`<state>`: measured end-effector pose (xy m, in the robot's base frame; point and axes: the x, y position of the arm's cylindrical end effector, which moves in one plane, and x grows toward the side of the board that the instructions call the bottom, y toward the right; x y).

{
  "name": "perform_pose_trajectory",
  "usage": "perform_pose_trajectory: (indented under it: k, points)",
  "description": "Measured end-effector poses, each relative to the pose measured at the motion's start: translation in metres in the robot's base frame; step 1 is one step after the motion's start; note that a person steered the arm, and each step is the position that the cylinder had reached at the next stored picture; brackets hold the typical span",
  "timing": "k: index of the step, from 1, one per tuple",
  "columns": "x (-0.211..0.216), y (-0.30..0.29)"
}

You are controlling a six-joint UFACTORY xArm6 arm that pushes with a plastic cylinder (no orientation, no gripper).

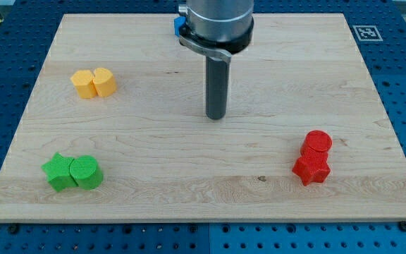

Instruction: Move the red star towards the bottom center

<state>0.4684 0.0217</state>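
Observation:
The red star point(311, 169) lies at the view's lower right on the wooden board point(154, 141), touching a red round block point(317, 142) just above it. My tip point(216, 117) stands near the board's middle, well to the left of and above the red star, touching no block.
Two yellow blocks point(94, 82) sit together at the upper left. A green star point(60, 172) and a green round block point(86, 172) sit together at the lower left. A blue block point(178, 25) shows partly behind the arm at the top. The board's bottom edge runs near y 315.

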Motion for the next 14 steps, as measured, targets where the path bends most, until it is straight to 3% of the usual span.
perform_pose_trajectory:
  k: [1,4,7,10,12,14]
  points:
    - [0.044,0.022]
    - [0.092,0.071]
    - [0.088,0.083]
    - [0.090,0.179]
    - [0.104,0.179]
    - [0.105,0.121]
